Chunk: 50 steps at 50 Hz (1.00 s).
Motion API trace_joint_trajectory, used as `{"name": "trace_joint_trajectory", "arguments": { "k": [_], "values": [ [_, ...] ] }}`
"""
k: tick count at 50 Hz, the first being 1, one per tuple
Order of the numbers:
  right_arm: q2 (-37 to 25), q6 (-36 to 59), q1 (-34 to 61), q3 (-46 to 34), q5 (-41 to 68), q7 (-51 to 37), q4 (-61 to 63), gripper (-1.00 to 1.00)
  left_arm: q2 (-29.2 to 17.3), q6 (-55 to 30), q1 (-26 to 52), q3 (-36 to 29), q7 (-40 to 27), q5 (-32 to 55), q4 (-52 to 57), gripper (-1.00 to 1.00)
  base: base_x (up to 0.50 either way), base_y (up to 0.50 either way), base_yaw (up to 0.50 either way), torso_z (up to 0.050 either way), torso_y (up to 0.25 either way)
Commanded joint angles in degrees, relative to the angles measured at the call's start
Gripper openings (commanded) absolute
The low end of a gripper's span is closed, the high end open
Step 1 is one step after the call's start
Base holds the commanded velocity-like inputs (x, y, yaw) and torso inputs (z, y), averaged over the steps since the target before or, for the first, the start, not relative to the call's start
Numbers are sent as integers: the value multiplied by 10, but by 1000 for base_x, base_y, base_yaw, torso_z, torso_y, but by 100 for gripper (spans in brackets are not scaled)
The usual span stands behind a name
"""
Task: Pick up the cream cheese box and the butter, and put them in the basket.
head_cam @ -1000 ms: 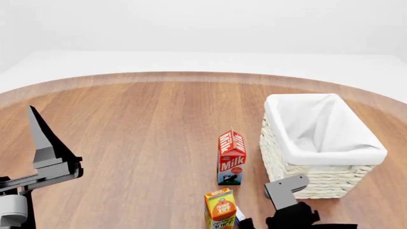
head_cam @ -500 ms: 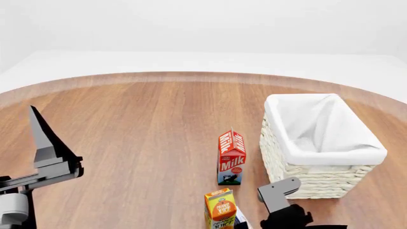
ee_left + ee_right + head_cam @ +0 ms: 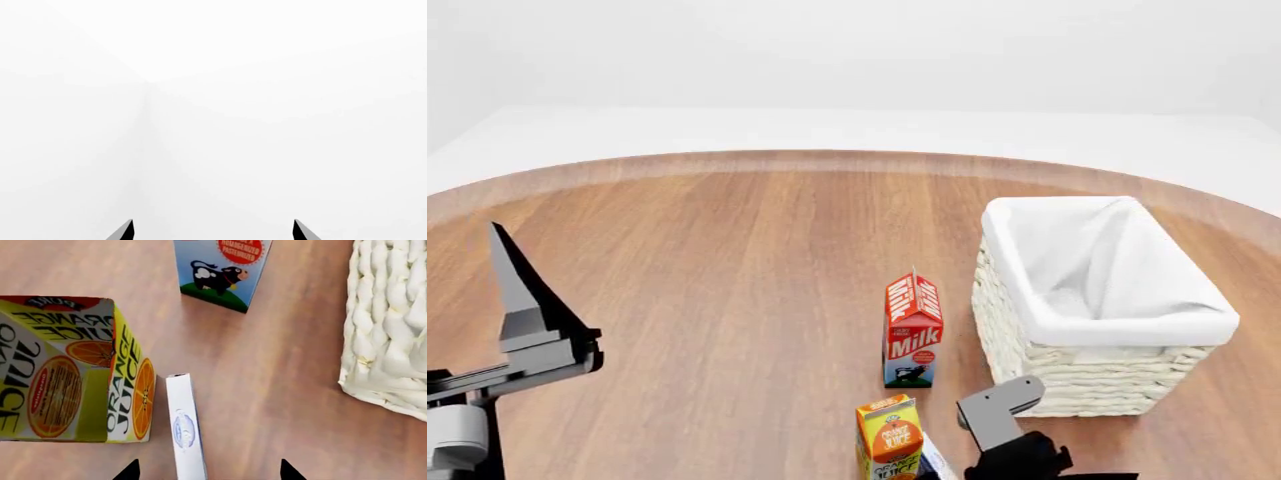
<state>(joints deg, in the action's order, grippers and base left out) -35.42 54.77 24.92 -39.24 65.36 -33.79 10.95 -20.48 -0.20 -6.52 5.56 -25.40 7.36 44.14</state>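
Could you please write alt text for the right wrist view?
A slim white-and-blue cream cheese box lies on the wooden table between the open right claw's tips, beside an orange juice carton, with a milk carton and cream woven basket beyond.

The red-and-white carton point(image 3: 913, 328) ahead of the right tool point(image 3: 998, 422) read "Milk" on its front and again on its slanted top; in the right wrist view its red seal point(image 3: 241, 250) carried white lettering cut off at the edge, seemingly "HOMOGENIZED PASTEURIZED". The yellow carton point(image 3: 73, 368) just beside the tool read "ORANGE JUICE" on several faces. The white box point(image 3: 185, 426) between the tool's tips bore a blue oval mark too small to read.
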Motion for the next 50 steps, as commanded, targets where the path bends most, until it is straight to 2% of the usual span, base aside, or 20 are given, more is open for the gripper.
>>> {"name": "trace_joint_trajectory", "arguments": {
  "k": [1, 50],
  "values": [
    [8, -8, -3, -12, -14, 12, -18, 100, -1, 2, -1, -2, -2, -1, -3, 100, 0, 0, 0, 0, 0],
    [27, -33, -1, -38, -49, 44, -72, 100, -8, 4, -3, -5, -10, 2, -2, 100, 0, 0, 0, 0, 0]
  ]
}}
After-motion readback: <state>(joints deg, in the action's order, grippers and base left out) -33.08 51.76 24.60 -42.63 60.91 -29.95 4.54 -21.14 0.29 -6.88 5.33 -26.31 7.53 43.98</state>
